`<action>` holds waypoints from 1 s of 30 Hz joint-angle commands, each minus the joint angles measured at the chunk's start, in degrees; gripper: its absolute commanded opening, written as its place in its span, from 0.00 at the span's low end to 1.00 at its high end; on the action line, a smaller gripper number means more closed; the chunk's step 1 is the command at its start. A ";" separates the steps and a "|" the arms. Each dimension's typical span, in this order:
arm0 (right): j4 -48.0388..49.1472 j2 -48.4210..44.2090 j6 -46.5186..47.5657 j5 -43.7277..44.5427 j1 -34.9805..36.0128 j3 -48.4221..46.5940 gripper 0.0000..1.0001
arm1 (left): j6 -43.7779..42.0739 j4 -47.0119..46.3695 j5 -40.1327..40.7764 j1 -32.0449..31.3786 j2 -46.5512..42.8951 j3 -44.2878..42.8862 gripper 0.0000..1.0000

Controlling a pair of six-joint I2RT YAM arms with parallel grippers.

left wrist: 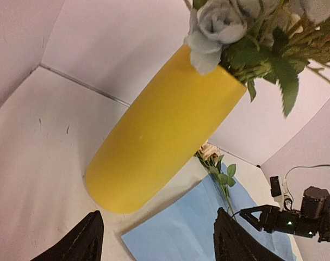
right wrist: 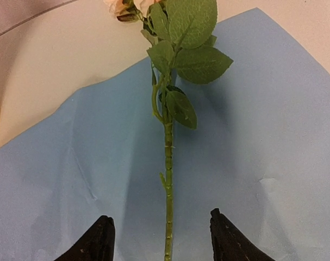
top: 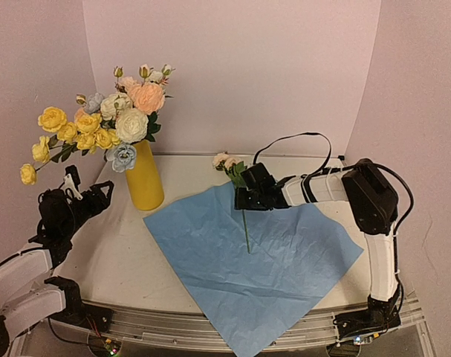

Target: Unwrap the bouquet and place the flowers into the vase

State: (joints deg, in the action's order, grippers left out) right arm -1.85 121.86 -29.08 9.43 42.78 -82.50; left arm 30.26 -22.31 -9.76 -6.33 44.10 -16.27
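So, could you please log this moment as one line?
vase: holds flowers | stem: on blue paper | right jaws: open, astride stem | left jaws: open, near vase

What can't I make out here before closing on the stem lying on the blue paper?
Right wrist view: the rose head is mostly cut off by the top edge, and the stem's lower end by the bottom edge between the fingers.
Top view: the right gripper's body covers its fingers, so contact with the stem is unreadable.
Left wrist view: pale blooms and leaves hide the vase mouth.
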 commanded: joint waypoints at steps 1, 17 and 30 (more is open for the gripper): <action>-2.31 3.59 0.07 1.18 0.02 -4.13 0.59 | 8.14 2.74 -4.20 -0.17 -3.69 4.04 0.71; -4.66 10.55 -0.14 0.88 -0.42 -12.77 0.00 | 14.96 4.11 8.12 -26.92 7.91 2.98 0.72; 18.80 -20.57 -7.17 -12.01 0.28 18.44 0.00 | 14.99 1.82 25.42 -54.81 25.66 -13.64 0.74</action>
State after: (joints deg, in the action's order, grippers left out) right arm 1.83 112.88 -31.18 4.58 42.48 -72.14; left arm 45.15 -17.04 9.89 -55.70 66.92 -24.01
